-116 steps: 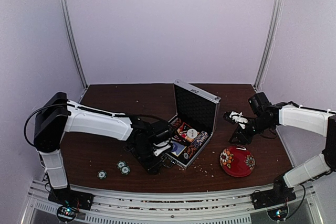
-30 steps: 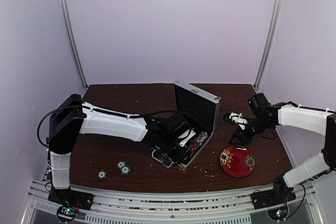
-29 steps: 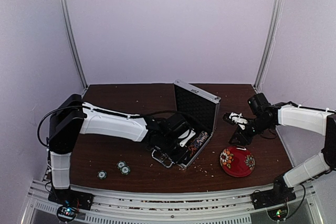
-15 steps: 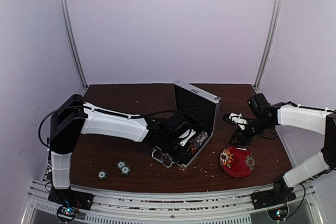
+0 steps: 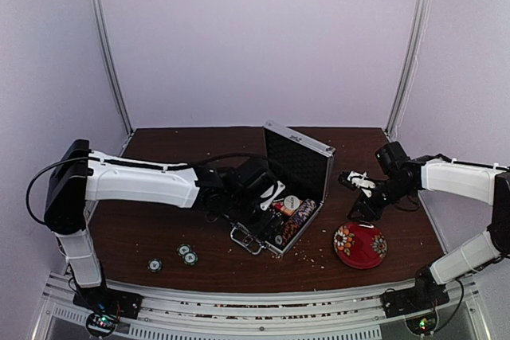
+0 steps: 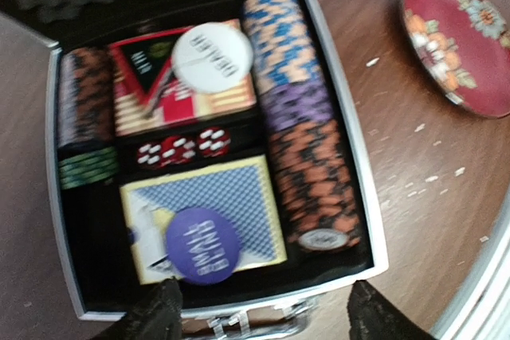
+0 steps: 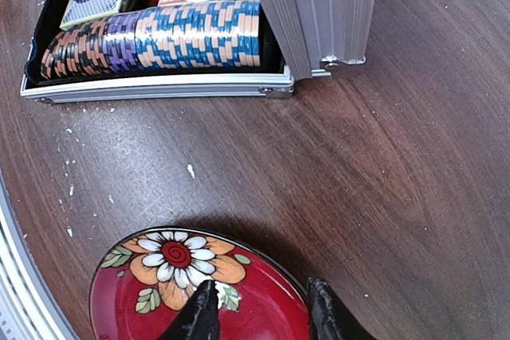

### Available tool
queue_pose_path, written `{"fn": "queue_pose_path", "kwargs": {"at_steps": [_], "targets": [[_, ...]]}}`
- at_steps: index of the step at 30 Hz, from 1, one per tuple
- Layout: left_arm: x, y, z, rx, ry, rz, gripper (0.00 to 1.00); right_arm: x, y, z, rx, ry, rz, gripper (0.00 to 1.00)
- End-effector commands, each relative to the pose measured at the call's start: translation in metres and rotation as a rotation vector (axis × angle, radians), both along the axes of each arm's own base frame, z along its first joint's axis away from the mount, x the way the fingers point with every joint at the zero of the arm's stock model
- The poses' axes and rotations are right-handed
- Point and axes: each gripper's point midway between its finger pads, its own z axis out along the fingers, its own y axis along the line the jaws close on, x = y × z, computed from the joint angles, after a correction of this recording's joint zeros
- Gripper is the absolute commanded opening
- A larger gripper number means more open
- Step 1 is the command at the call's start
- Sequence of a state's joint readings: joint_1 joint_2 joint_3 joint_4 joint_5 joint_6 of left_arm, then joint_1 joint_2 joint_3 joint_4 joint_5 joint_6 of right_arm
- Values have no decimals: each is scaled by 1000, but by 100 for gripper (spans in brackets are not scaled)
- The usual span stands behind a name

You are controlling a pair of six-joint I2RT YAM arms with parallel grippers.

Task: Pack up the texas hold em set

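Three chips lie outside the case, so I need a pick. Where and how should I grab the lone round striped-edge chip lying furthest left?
Pinch the lone round striped-edge poker chip across its rim, coming straight down from above. It lies flat on the brown wooden table, apart from the other two chips, so both sides stand free.

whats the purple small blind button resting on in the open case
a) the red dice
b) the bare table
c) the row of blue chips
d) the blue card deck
D: the left wrist view shows the small blind button lying flat on the blue card deck, with the red dice in the slot just beyond it.
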State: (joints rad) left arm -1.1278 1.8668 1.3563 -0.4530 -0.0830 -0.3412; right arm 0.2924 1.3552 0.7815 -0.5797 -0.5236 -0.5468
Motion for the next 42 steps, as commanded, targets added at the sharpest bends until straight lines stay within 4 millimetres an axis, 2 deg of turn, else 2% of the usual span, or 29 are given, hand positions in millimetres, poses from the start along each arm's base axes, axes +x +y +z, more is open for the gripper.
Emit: {"fn": "queue_pose_path", "kwargs": {"at_steps": [1, 9, 21, 25, 29, 31, 33, 36, 42], "targets": [[19, 54, -3, 193, -117, 97, 76, 1, 3, 5, 5, -11, 8, 38], [22, 129, -5, 288, -69, 210, 76, 2, 4, 11, 20, -28, 9, 38], [-14, 209, -32, 381, 214, 281, 75, 5, 2, 7, -3, -25, 4, 38], [-32, 217, -44, 375, 305, 263, 68, 5, 1, 3, -12, -16, 3, 38], [-47, 220, -45, 349, 355, 244, 62, 5, 1, 1, -13, -10, 5, 38], [-56, 220, -46, 331, 380, 218, 54, 4, 1, 0, -13, -4, 7, 38], [-62, 220, -48, 325, 402, 203, 50, 4, 2, -1, -12, 1, 9, 38], [-68, 217, -49, 304, 423, 182, 51, 3, 2, -2, -9, 6, 13, 38], [-56, 208, -41, 313, 330, 180, 60, 3, 2, -2, -13, 7, 12, 38]]}}
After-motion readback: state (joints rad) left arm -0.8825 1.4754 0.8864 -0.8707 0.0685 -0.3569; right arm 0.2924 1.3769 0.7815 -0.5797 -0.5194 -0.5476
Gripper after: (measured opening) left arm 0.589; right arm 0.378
